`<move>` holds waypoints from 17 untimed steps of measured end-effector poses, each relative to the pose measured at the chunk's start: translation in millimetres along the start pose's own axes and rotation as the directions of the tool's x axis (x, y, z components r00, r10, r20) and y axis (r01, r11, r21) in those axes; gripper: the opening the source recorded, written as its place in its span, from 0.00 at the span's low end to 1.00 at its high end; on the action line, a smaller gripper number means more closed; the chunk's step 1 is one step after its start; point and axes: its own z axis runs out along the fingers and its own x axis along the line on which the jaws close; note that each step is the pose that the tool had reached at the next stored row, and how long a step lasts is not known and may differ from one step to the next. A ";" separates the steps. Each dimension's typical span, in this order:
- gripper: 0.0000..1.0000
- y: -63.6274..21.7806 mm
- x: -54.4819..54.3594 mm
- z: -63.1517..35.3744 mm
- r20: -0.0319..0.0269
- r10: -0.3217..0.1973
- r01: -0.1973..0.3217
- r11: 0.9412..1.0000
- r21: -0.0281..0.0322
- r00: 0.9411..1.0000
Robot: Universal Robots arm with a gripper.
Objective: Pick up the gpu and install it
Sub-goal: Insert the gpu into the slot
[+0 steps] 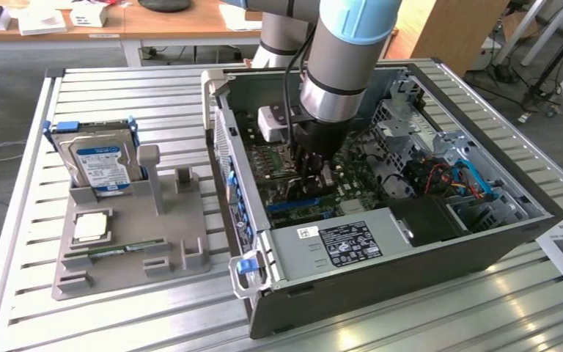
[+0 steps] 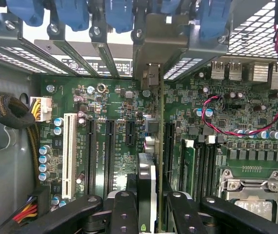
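My gripper (image 1: 317,167) is lowered inside the open computer case (image 1: 399,271), over the green motherboard (image 1: 296,194). In the wrist view the gripper (image 2: 148,207) is shut on the gpu (image 2: 148,173), a thin dark card seen edge-on between the black fingers (image 2: 123,212). The card stands upright along the row of expansion slots (image 2: 109,156). Its silver metal end bracket (image 2: 153,46) reaches the case's rear slot openings under the blue latches (image 2: 119,12). I cannot tell whether the card's edge sits in a slot.
On the exterior view's left, a grey fixture (image 1: 135,246) holds a hard drive with a blue label (image 1: 100,163), a square chip (image 1: 91,227) and a narrow memory stick (image 1: 105,253). A power supply (image 1: 345,242), cable bundles (image 2: 12,119), red-black wires (image 2: 234,129) and a CPU socket (image 2: 248,187) surround the slots.
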 end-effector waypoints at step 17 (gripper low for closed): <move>0.28 0.0 1.3 -0.1 0.000 0.000 0.000 1.000 0.000 1.000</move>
